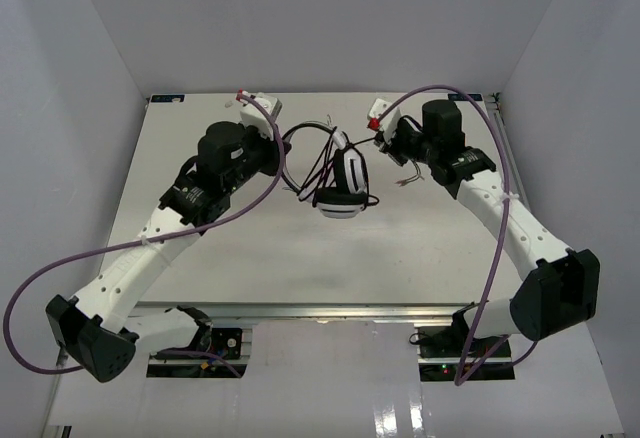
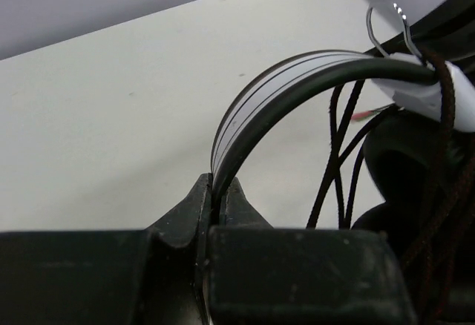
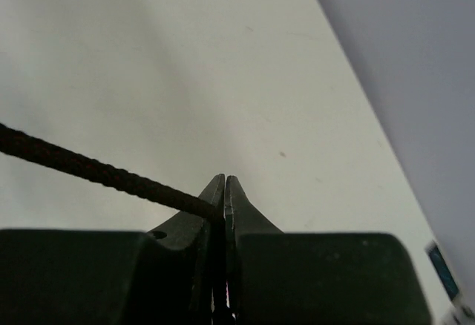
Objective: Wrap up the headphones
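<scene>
Nearest, the left gripper is pinched tight on the arched headband of the headphones. The right gripper is clamped on the thin black cord, which runs off to the left in its wrist view. Farther out, the headphones sit between the two grippers toward the far middle of the table, with the black ear pads on the near side and cord loops bunched just to their left.

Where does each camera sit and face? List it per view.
Top: above, behind the robot, looking down at the table; left arm, right arm show, headphones between.
Left wrist: faces along left pincer, shut on the headband.
Right wrist: faces along right pincer, shut on the cord.
Shared: headphones, top and left wrist.
</scene>
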`<state>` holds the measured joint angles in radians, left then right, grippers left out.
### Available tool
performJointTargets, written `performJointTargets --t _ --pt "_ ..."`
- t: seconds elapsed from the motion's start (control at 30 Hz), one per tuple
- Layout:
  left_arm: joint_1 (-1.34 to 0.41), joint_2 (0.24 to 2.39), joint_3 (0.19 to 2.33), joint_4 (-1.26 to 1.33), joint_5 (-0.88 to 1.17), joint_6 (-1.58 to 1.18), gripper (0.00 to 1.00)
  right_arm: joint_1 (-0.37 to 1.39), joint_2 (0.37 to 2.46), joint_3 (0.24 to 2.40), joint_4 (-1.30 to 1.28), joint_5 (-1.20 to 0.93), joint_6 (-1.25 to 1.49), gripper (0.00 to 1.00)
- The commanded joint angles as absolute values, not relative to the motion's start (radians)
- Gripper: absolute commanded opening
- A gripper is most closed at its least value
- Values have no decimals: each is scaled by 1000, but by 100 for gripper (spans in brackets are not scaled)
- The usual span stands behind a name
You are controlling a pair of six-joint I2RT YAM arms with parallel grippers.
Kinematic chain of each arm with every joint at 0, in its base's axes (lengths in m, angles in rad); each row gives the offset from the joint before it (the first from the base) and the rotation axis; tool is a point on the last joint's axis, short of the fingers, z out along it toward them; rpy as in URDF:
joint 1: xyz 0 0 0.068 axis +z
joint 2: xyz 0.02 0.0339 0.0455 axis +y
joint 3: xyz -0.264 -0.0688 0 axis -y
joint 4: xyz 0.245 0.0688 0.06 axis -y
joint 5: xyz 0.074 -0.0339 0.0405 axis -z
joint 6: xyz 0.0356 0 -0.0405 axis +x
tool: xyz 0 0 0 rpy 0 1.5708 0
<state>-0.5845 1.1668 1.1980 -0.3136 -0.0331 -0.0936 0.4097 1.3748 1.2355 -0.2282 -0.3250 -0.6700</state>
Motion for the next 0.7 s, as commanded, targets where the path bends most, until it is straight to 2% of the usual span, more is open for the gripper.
performJointTargets --t 0.0,0.1,0.17,0.23,0.3,0.37,0.5,0.67 --pt "-584 1156 1273 -225 344 -311 0 333 1389 1171 -102 -945 -506 10" --pt "-584 1184 1321 -141 448 -456 0 331 1417 1097 171 -1231 -196 13" --pt "-584 1201 1333 -11 460 -588 0 345 1419 930 640 -1298 224 15" --pt "-584 1218 1344 90 428 -704 0 370 1464 849 1299 -1286 736 18" --pt "-583 1243 1351 215 406 -796 0 381 1515 857 1551 -1277 961 20" --pt "-584 1268 1360 290 387 -902 0 383 1549 878 1664 -1262 1073 21" --pt "-584 1286 1363 372 252 -920 0 385 1523 866 1697 -1204 1125 21" --pt "-584 1285 1356 348 75 -842 0 383 1455 803 1654 -1106 1112 9"
